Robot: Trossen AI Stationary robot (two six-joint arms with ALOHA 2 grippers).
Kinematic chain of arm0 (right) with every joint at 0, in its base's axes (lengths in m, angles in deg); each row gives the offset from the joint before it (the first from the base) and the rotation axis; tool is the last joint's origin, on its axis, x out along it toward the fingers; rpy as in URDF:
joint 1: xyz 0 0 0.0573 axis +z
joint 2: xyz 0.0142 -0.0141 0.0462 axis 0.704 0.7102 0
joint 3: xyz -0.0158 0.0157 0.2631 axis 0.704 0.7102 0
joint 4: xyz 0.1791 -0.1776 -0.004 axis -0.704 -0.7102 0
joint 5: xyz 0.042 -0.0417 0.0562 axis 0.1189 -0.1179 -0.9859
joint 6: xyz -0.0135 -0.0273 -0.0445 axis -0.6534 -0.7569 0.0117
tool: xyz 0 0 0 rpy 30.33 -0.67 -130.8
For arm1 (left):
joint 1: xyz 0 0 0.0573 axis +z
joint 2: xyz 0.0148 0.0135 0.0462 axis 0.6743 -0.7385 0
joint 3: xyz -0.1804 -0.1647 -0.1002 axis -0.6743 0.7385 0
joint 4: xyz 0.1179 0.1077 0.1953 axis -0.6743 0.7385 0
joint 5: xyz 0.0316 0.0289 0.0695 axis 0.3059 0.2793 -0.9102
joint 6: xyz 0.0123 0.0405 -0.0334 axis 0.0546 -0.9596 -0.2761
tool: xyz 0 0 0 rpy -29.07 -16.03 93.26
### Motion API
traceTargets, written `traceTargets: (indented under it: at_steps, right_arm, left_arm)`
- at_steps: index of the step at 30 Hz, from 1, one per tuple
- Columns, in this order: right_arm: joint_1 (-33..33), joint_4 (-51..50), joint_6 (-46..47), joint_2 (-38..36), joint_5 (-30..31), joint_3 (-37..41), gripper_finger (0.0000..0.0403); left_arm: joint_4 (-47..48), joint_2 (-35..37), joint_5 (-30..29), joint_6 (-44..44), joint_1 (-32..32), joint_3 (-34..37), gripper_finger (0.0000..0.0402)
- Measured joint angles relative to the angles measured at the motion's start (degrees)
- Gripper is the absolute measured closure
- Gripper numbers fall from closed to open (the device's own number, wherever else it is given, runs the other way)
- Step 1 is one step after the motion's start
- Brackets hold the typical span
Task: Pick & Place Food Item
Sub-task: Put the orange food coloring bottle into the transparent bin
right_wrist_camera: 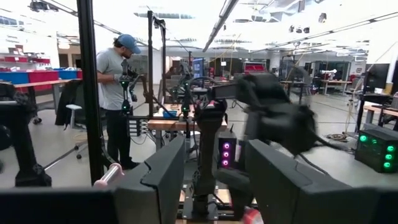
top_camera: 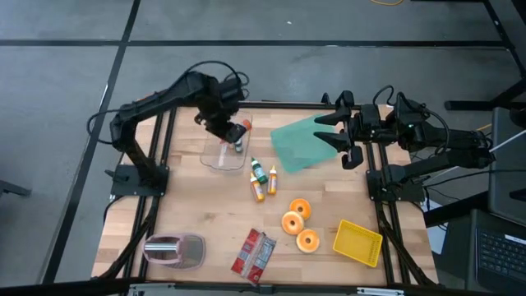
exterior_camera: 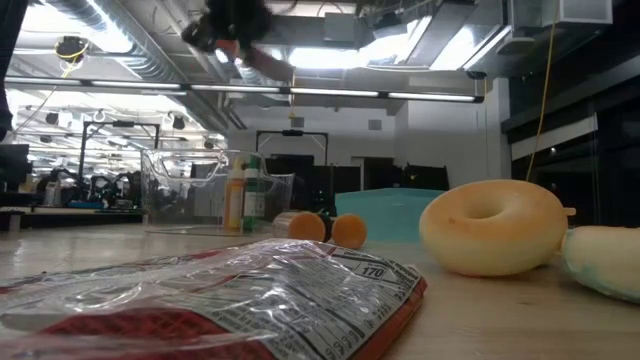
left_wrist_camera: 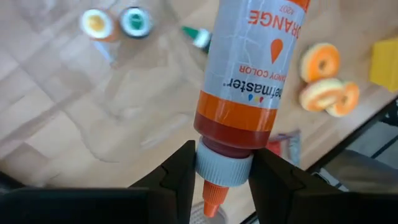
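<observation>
Orange food-colouring bottle [left_wrist_camera: 250,74] pinched at cap in left tool [left_wrist_camera: 221,171], directly above clear container [top_camera: 223,146]; long axis lies sideways. Right tool [right_wrist_camera: 214,180] parked far side, part open, empty.

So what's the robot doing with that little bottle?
The left gripper is pinching an orange food colouring bottle by its cap, holding it up over the clear plastic container at the back of the table. More small bottles, three doughnuts and a red snack packet lie on the wood. The right gripper waits open above the teal lid.
</observation>
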Motion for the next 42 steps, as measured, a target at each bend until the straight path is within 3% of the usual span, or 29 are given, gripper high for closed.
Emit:
traceTargets:
  at_steps: [6,13,31,38,42]
  right_arm:
    - [0.02,-0.35,0.0,0.0,-0.38,0.0,0.0234]
    - [-0.77,-0.61,0.0,0.0,-0.6,0.0,0.0234]
    - [-2.71,-0.68,-0.26,0.0,-0.82,0.0,0.0234]
    - [-2.71,-0.68,-0.29,0.0,-0.82,0.0,0.0234]
    - [-2.71,-0.68,-0.31,0.0,-0.82,0.0,0.0234]
  left_arm:
    - [0.18,-0.07,7.89,-5.62,7.4,10.0,0.0287]
    - [0.19,0.13,16.21,-8.39,9.43,18.84,0.0287]
    - [0.14,0.22,16.26,-7.17,12.18,29.37,0.0287]
    - [0.08,0.22,16.61,-7.62,14.19,27.94,0.0287]
    - [0.1,0.22,27.61,-8.15,15.44,27.93,0.0287]
